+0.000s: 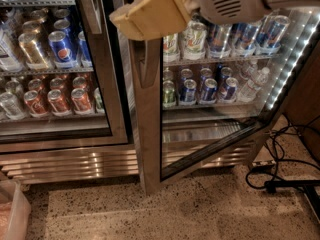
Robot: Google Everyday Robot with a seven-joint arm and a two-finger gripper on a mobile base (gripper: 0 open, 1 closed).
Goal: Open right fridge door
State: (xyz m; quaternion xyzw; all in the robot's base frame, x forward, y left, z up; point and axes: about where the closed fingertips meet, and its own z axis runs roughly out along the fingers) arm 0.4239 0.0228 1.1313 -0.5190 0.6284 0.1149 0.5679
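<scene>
The right fridge door (148, 134) stands swung partly open, its wide steel frame edge toward me and its glass panel (210, 109) angling back to the right. Its vertical steel handle (148, 66) runs down the frame's upper part. My gripper (150, 11), with tan padding, is at the top of the view, right at the top of that handle and the door's leading edge. Shelves of cans (207, 86) inside the fridge show through the glass.
The left fridge door (107, 84) is shut, with blue Pepsi and red cans behind it. Black cables (280, 179) lie on the speckled floor at right beside a brown panel (307, 99). A translucent bin (11, 216) sits at bottom left.
</scene>
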